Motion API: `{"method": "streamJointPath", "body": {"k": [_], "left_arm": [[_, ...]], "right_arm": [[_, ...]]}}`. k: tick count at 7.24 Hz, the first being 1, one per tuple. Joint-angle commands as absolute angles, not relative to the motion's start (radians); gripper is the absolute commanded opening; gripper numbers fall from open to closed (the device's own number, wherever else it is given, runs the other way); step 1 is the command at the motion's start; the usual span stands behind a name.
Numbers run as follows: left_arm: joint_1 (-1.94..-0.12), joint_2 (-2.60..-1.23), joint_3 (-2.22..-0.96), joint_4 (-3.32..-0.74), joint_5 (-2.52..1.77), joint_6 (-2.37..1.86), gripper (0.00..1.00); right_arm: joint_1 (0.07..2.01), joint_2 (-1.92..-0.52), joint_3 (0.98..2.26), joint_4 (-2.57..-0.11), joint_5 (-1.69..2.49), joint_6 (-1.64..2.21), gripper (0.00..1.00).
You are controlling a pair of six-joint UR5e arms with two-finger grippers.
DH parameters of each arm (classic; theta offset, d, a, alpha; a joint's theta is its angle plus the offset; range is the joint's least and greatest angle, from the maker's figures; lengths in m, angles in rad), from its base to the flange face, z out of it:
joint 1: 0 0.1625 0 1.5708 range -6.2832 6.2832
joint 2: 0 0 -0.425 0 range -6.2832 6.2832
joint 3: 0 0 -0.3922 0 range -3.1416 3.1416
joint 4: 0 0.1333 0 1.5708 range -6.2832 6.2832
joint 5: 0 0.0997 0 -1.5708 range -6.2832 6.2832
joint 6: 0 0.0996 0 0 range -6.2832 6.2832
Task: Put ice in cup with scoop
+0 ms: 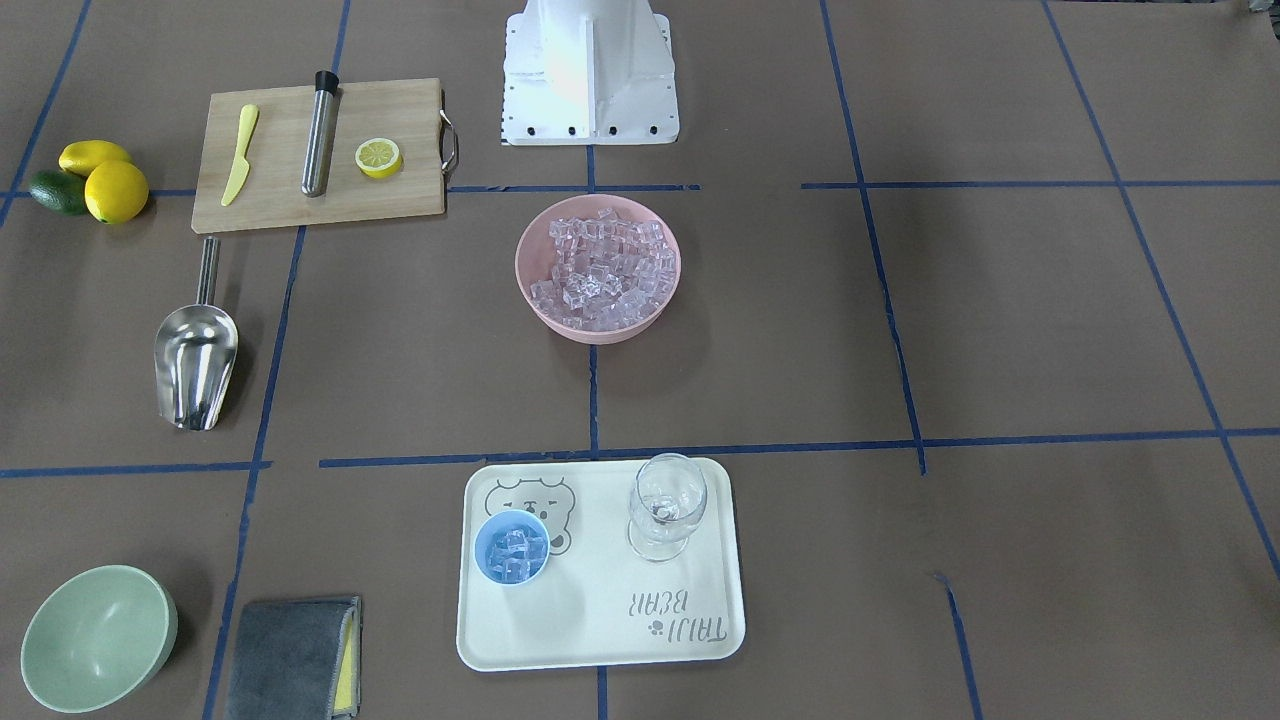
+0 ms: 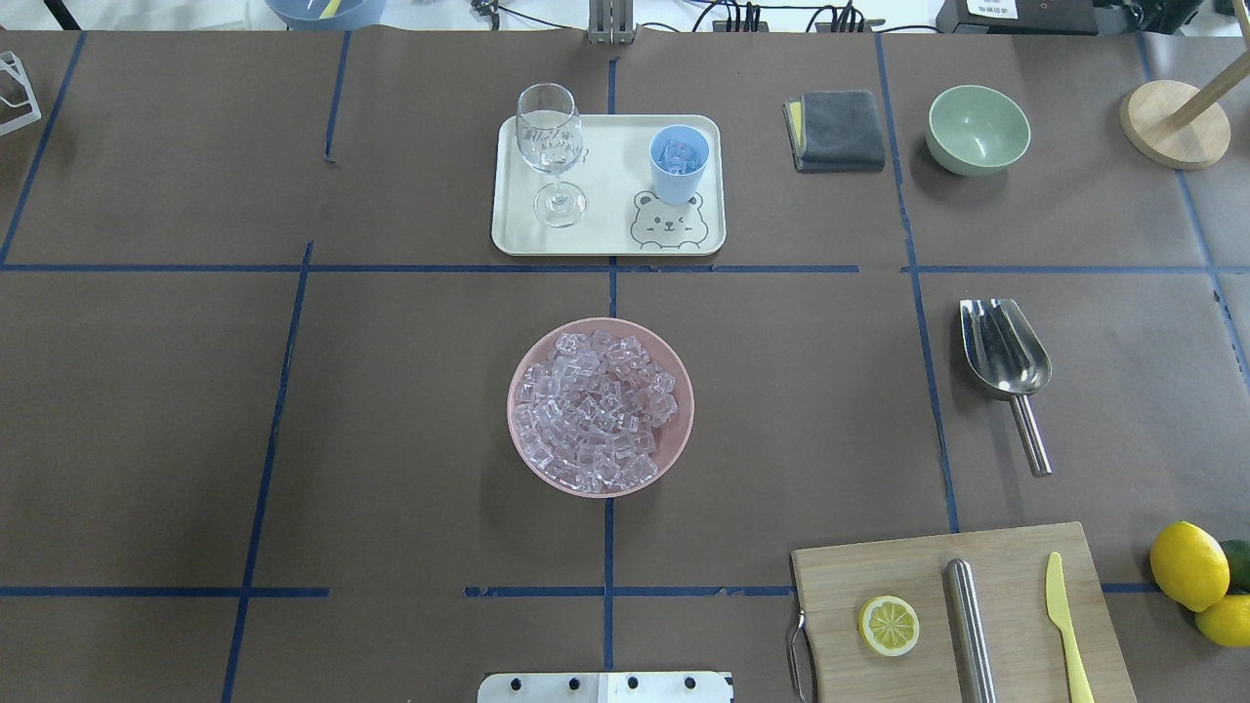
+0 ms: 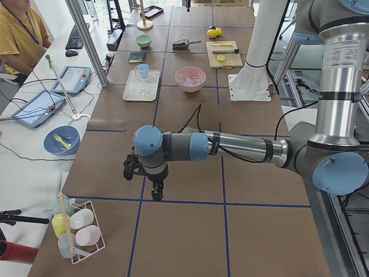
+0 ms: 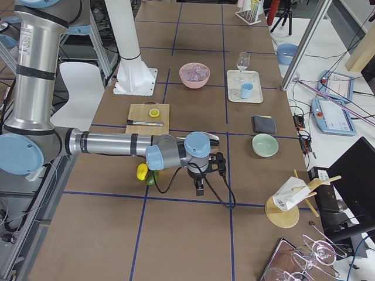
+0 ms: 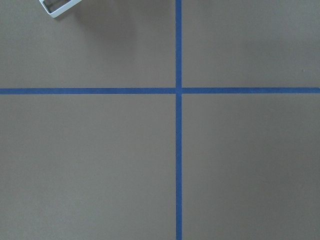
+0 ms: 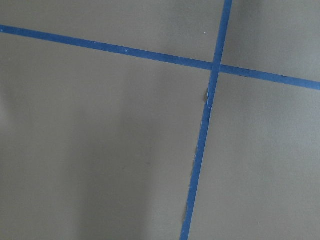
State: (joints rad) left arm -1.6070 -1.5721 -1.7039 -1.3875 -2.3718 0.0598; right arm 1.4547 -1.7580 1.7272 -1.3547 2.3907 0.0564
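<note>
Item, left arm (image 3: 230,147): forearm stretched level and low over the bench (image 2: 146,391), wrist bent so my left jaws point straight down above a blue tape crossing (image 5: 178,90) at the bench's end, well apart from all the ware; whether they are released or clenched I cannot tell. Item, right arm (image 4: 111,143): like pose at the opposite end, right jaws pointing down near the lemons (image 4: 142,171); their state I cannot tell either. Item, scoop (image 2: 1004,356): lying free on the bench on my right side, trough away from me, handle toward me. Item, cup (image 2: 679,164): upright on the cream tray (image 2: 605,239) near the wine glass (image 2: 549,146), some cubes inside. Item, ice (image 2: 596,410): the bulk heaped in the pink bowl (image 2: 512,410) at the bench's middle.
</note>
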Motion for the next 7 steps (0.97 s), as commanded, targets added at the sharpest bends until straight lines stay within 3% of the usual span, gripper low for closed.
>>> {"method": "streamJointPath", "body": {"k": [1,7], "left_arm": [[-1.608,-1.565,-1.724,-1.336,-2.373,0.063,1.00],[-1.606,-1.566,-1.721,-1.396,-2.382,0.063,1.00]], "right_arm": [[1.477,-1.753,1.735,-1.405,2.425,0.023,1.00],[1.430,-1.723,1.740,-1.405,2.372,0.017,1.00]]}}
